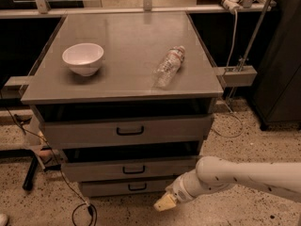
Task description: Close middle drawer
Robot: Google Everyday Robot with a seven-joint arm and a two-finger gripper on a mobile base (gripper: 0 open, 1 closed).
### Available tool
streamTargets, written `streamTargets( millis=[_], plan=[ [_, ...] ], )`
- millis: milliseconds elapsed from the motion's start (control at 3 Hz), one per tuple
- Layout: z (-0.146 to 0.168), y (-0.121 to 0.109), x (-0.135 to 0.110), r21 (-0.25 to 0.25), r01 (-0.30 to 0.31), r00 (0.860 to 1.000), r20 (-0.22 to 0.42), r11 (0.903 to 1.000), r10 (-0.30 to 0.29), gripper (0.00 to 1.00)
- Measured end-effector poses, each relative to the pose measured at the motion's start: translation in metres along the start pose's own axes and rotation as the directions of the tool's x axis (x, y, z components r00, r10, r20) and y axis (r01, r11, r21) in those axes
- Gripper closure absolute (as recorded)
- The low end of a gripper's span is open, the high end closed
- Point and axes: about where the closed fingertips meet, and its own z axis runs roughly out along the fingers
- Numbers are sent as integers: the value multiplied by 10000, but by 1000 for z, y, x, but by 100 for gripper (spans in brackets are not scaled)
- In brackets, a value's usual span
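Middle drawer left slightly pulled out, gripper held low below the right part of its front, grip state not discernible, white bowl and plastic bottle placed on the worktop above it

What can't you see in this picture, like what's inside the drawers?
All in the camera view:
- Inside the middle drawer: dark, and the top drawer hangs over it.
- Inside the top drawer: shadowed by the tabletop.
- Right end of the lowest drawer: hidden behind the gripper, which sits low in front of it.
- Words on the bottle: too small.
- Rest of the arm: cut off by the right edge.
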Motion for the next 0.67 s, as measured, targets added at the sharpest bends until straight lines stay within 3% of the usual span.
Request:
streamTargets(
  millis=[667],
  plan=[
    [3,-6,-4,88,129,9999,-63,9999,-128,88]
  ],
)
